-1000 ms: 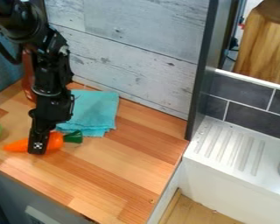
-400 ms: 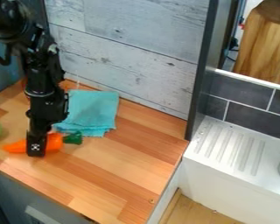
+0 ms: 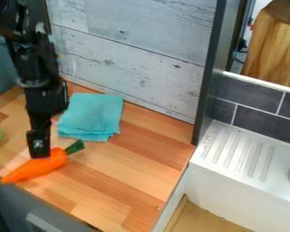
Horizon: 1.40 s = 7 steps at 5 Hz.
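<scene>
Near my black gripper (image 3: 40, 152): orange carrot (image 3: 35, 168), green top. Right of it, turquoise cloth (image 3: 92, 117). Far wall (image 3: 141, 56), pale grey planks; table (image 3: 120, 174), tan and reddish-brown stripes.

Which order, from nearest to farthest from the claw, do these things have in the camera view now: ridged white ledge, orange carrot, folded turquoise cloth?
1. Orange carrot: right at the claw.
2. Folded turquoise cloth: beside it, toward the wall.
3. Ridged white ledge: far at picture right.
</scene>
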Available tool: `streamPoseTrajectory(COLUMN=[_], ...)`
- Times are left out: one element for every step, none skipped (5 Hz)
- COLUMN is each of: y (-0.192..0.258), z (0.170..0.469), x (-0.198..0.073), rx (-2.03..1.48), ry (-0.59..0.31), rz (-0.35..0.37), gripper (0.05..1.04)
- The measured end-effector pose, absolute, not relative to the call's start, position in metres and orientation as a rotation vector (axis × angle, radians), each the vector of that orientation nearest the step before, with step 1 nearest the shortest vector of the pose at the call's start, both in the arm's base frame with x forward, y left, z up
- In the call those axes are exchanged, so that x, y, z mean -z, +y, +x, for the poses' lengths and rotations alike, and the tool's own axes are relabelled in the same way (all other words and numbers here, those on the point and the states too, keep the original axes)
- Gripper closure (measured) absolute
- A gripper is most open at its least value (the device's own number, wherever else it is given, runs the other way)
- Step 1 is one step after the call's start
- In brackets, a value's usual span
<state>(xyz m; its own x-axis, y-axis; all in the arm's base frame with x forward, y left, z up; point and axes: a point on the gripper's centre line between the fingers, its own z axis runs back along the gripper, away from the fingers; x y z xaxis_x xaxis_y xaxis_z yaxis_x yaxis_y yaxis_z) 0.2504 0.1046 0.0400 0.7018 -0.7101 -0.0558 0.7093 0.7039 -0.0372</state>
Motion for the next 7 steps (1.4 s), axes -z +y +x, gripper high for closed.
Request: streamPoseTrajectory(y=[0.103,0.101,0.113,0.142,0.154,0.156,0.160], z=[0.257,0.263,0.264,0.254,0.256,0.262,0.272], x=[-0.064,-0.079,-0.092,-0.103,-0.107,-0.109,-0.117], rx=[0.785,0.762,0.615,0.355,0.106,-0.125,-0.202], ry=[0.030,0.001,0.006,-0.046,-0.057,-0.069,-0.087], rz=[0.023,0.025,0.015,-0.057,-0.103,-0.101,-0.067], gripper=[0.075,0.075,0.076,0.078,0.078,0.079,0.079])
